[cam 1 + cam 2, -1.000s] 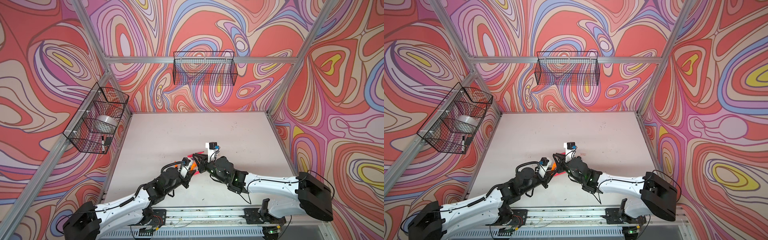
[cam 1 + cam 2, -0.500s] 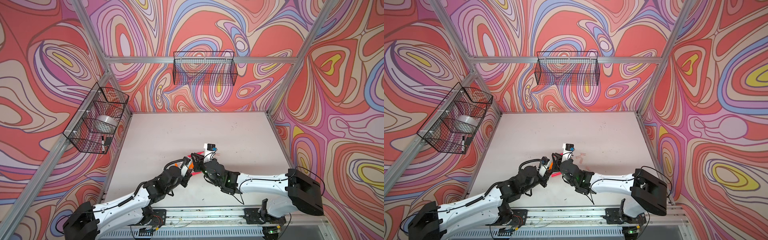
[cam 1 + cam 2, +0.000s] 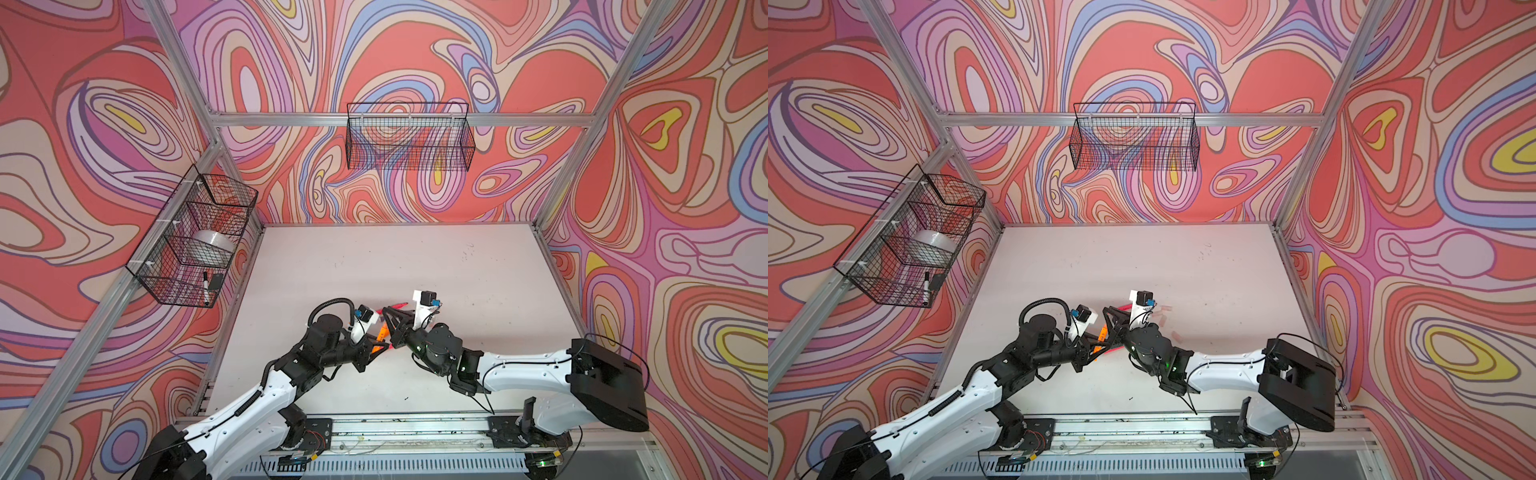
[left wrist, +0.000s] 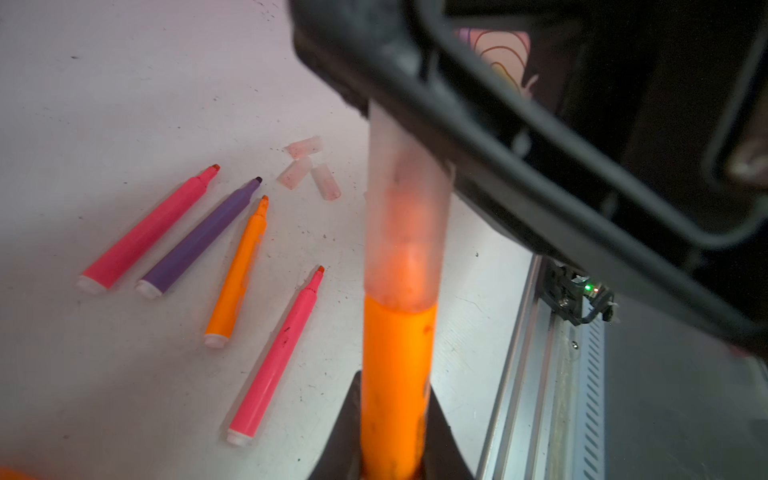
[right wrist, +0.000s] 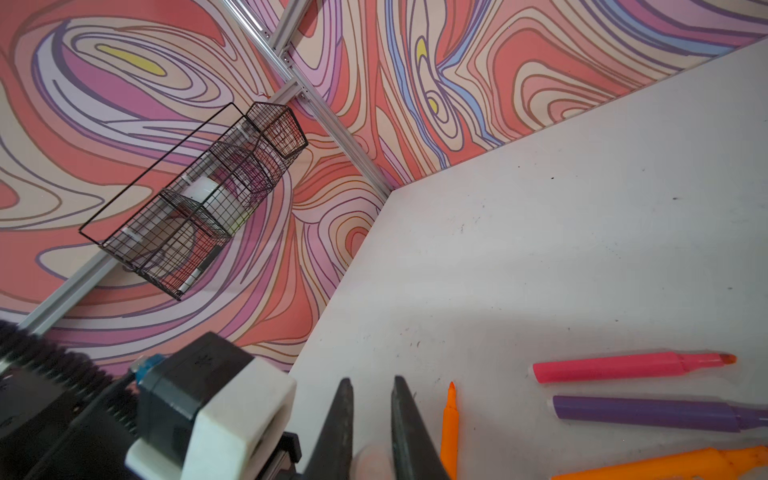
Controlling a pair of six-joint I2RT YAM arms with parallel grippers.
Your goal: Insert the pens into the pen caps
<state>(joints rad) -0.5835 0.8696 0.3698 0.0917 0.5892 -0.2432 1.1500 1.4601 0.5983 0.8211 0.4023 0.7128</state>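
Two grips: left gripper (image 4: 395, 386) clenches an orange pen (image 4: 397, 340), right gripper (image 5: 372, 380) its pen cap (image 4: 405, 232).
Side basket (image 3: 164, 226) holds tape roll (image 3: 210, 245), marker (image 3: 205, 286); tabletop (image 3: 374, 257)'s far half open.

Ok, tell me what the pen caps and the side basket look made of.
Pen caps: probably plastic, frosted and translucent with a pinkish tint; the orange pen shows through the fitted cap. Side basket: likely metal wire, coated black; a thin, rigid, see-through grid.
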